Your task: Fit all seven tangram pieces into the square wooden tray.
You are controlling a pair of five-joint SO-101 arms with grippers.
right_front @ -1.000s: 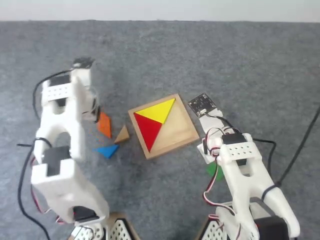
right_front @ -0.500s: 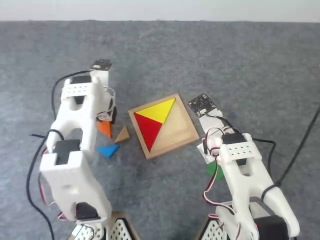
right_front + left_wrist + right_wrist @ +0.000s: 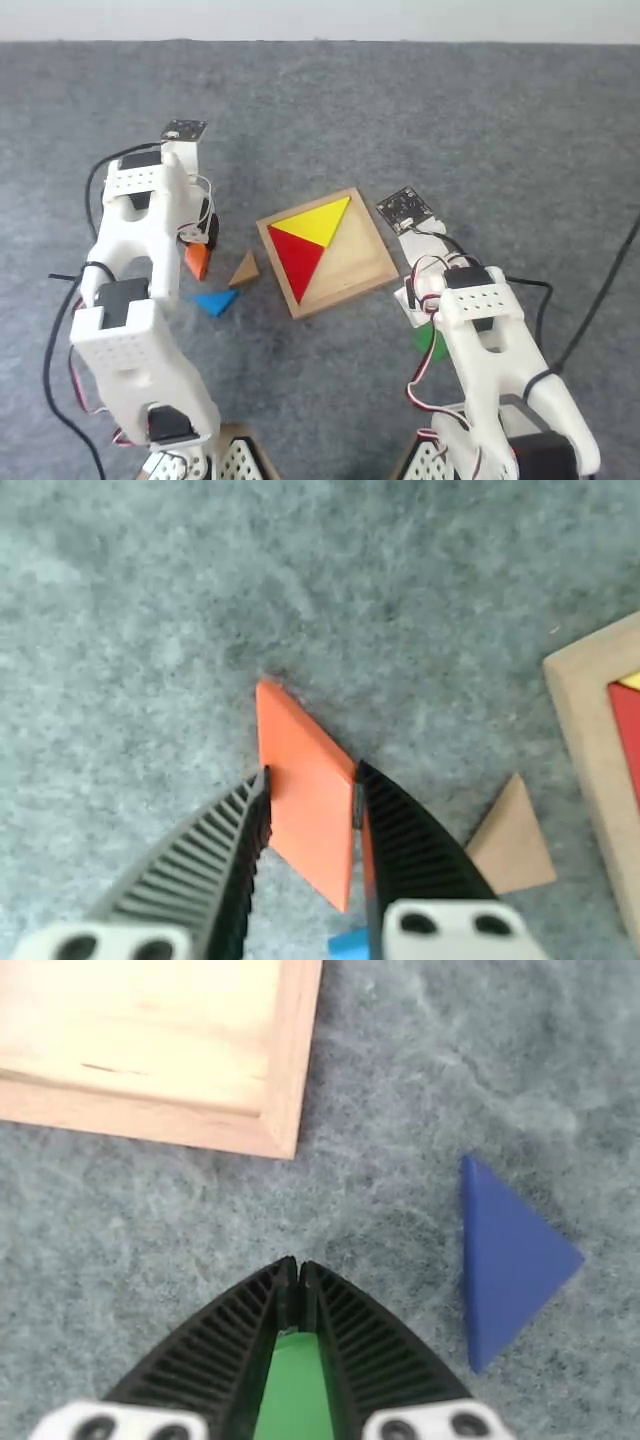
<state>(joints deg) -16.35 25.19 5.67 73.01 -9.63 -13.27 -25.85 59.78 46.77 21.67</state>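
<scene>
Far to the left of the square wooden tray [image 3: 362, 255], the left gripper [image 3: 310, 775] is down on the gray mat [image 3: 450, 120]. Its two ribbed fingers press on opposite long edges of the orange parallelogram [image 3: 305, 810]. That piece sits squarely between the fingers, one pointed end poking out past the tips, and it is well outside the tray.

Closer to the tray, the light blue triangle [image 3: 215, 301] lies flat on the mat. The tan triangle [image 3: 244, 270] lies beyond it, just beside the tray's left corner. Neither is touched by an arm.

Inside the tray, the yellow triangle [image 3: 315, 225] fills the far left part and the red triangle [image 3: 297, 262] the near left part. The two meet along one edge, and the right half of the tray is bare wood.

On the tray's right side, the right gripper [image 3: 298, 1265] points at the mat just off a tray corner, its fingertips pressed together. The green piece [image 3: 290, 1385] shows in the slot between the fingers behind those tips. Whether it is pinched or just lying underneath, I can't tell. The dark blue triangle [image 3: 505, 1260] rests flat on the mat near that same corner, outside the tray and apart from the fingers.
</scene>
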